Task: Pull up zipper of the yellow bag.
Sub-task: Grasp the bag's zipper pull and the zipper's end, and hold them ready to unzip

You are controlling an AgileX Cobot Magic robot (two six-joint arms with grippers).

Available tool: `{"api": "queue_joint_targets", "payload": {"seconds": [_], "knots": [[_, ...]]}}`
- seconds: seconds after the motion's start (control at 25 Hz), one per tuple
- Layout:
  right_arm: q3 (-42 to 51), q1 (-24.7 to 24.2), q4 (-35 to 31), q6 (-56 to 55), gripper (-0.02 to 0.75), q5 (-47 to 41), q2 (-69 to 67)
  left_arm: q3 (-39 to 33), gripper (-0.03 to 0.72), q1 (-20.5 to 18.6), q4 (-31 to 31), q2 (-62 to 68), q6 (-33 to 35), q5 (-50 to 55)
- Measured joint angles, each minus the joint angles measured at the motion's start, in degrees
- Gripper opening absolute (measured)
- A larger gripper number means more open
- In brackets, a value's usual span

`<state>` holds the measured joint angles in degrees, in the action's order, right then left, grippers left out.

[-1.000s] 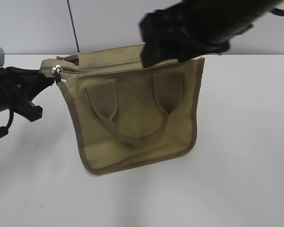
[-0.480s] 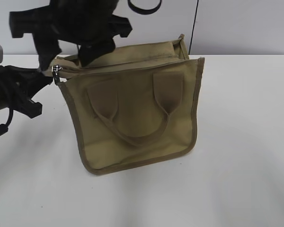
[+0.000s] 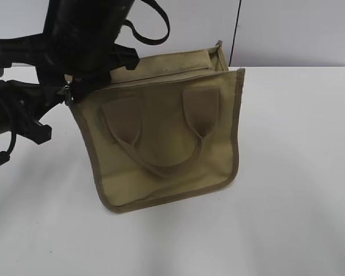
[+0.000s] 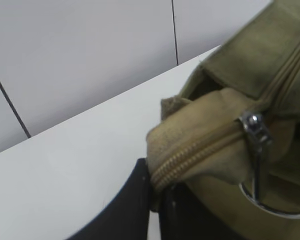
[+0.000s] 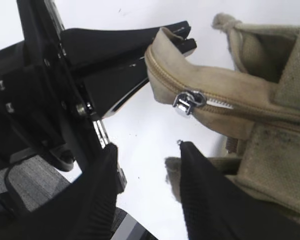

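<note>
— What does the bench hold?

— One bag (image 3: 161,144), khaki-yellow, held upright near the far edge of the white bench (image 3: 293,172), left of centre. One looped handle is stitched on its face. Two black grippers crowd its top left corner.

— And the zipper?

— One zipper (image 5: 189,101), its silver slider sitting close to that left end of the top panel; in the left wrist view a ring pull (image 4: 262,170) hangs from it. The zip line behind the slider looks closed in the right wrist view.

— The grippers?

— The left gripper (image 5: 167,42) is clamped on the fabric tab at the zip's end, fingers pinched against the cloth. The right gripper (image 5: 147,172) hangs over the slider with its two fingers spread apart, gripping nothing; the slider lies just beyond the gap between them.

— Anything inside the bag?

— The interior cannot be seen.
</note>
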<state>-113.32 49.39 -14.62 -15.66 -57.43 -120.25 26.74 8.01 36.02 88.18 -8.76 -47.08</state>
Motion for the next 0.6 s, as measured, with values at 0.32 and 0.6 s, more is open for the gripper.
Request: {"api": "queue_joint_targets", "payload": {"seconds": [0.32,0.6], "knots": [[-0.5,-0.7,0.1,-1.7,0.281,2.6,-1.4,0.0,0.002,0.0,0.1,0.0,-0.1,-0.8],[-4.5,-0.7,1.6,-1.8,0.34,2.0,-1.4,0.0,0.002,0.0,0.1,0.0,-0.1,-0.9]]}}
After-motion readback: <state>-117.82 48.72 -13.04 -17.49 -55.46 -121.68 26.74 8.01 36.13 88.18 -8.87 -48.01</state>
